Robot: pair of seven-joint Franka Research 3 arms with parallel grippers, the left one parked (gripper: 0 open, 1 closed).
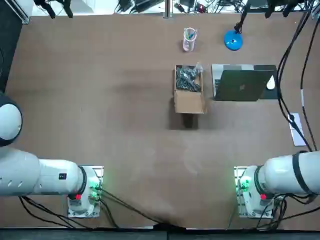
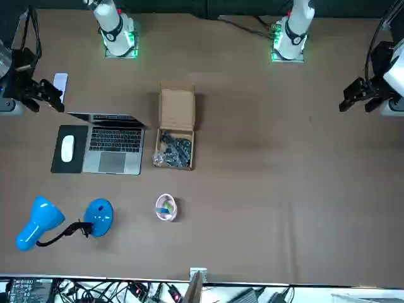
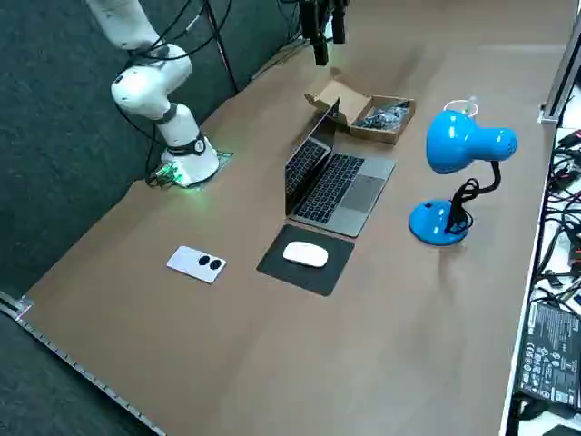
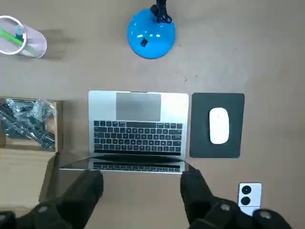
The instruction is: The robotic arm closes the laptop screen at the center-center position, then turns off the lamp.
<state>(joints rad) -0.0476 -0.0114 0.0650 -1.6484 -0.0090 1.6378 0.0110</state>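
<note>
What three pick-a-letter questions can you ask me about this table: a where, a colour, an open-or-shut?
1. Where is the white mouse? A on the black mouse pad; B on a plate; C in a drawer.
2. What colour is the desk lamp? A red; B blue; C green.
3. The screen of the laptop is: A shut flat; B open; C broken off.
Answers: 1 A: it lies on the pad. 2 B: head and base are blue. 3 B: the keys show; the open right gripper hovers above the laptop.
</note>
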